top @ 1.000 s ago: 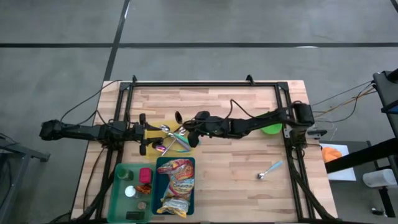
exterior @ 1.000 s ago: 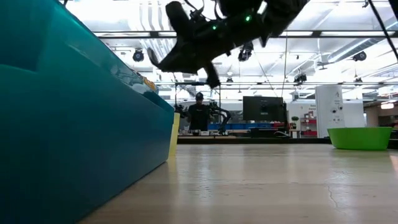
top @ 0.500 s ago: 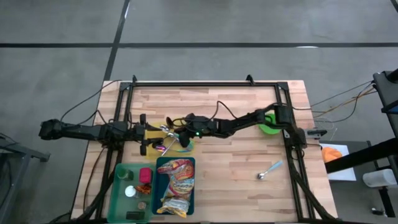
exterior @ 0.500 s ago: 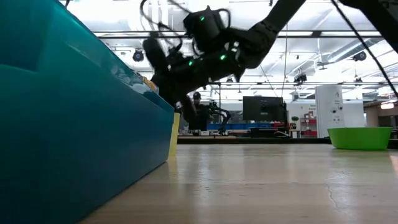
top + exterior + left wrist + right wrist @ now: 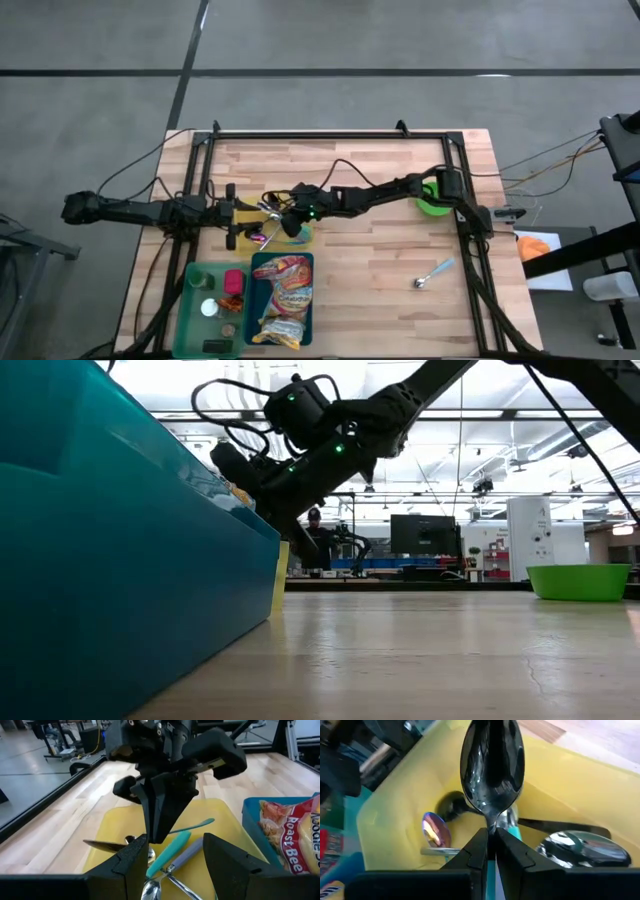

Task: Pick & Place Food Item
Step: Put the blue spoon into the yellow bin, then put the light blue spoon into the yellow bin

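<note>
Wooden slats form the table [image 5: 380, 260], framed by a dark rail, with an open workshop floor beyond it. At the near left stand two teal bins [image 5: 282, 300]; the right one holds food packets [image 5: 283, 293], which also show at the edge of the left wrist view [image 5: 295, 830].

Just beyond the bins lies a yellow tray [image 5: 220, 815] loaded with cutlery. The right gripper [image 5: 283, 219] reaches across from the right side and hangs directly above this tray. Its fingers are closed narrow on the neck of a steel spoon [image 5: 492, 765], bowl pointing forward, away from the wrist. The spoon's long axis runs in line with the fingers, tilted down toward the tray floor.

The left gripper [image 5: 172, 857] waits at the left edge of the same tray, jaws about half apart, holding nothing.

Judgement: the held item is a utensil, not food. The food packets lie on the near side of the right gripper, in the bin next to the tray. Both grippers are close to them; the left is free to grasp. A second spoon [image 5: 433, 273] lies well apart at the near right, and a green bowl [image 5: 436, 206] at the far right.
</note>
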Tool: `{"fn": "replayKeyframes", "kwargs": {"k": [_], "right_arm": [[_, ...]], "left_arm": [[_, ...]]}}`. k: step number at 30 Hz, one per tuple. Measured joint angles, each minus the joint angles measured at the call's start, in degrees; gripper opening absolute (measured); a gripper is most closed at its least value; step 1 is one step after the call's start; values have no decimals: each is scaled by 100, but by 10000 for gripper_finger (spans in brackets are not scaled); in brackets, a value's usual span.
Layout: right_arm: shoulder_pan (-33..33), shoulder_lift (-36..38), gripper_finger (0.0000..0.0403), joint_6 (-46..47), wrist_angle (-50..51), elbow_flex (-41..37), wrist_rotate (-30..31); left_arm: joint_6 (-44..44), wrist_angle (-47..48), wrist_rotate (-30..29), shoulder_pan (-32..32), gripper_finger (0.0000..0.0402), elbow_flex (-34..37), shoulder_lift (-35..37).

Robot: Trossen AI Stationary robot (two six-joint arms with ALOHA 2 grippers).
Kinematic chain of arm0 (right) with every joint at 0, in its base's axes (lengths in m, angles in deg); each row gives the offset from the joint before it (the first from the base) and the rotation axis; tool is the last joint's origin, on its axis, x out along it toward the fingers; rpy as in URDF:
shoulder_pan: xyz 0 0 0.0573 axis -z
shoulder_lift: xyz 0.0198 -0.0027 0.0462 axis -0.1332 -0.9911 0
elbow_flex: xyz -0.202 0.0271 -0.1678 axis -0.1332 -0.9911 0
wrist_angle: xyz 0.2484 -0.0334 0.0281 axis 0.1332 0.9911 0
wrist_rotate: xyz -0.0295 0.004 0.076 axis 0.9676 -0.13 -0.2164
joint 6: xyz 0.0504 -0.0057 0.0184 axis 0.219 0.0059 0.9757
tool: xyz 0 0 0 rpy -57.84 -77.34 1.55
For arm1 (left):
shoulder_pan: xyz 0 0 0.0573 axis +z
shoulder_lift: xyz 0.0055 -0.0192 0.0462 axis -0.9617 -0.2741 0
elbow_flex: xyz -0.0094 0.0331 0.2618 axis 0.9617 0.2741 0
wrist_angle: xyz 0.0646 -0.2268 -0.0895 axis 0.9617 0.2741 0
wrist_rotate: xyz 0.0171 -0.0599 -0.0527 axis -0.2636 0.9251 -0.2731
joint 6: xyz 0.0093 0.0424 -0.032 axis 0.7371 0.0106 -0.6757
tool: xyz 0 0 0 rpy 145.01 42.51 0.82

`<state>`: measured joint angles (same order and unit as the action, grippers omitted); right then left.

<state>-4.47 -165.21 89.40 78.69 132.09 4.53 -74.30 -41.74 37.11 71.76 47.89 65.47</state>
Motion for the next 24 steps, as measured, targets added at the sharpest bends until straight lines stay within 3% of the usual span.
{"fn": "replayKeyframes", "kwargs": {"k": [13,24], "right_arm": [[-4,9,125,-29,13,-2,0],[-4,24,134,-91,0,-15,46]], "left_arm": [[1,1,2,1,189,0,-5],[1,1,0,1,189,0,-5]]}}
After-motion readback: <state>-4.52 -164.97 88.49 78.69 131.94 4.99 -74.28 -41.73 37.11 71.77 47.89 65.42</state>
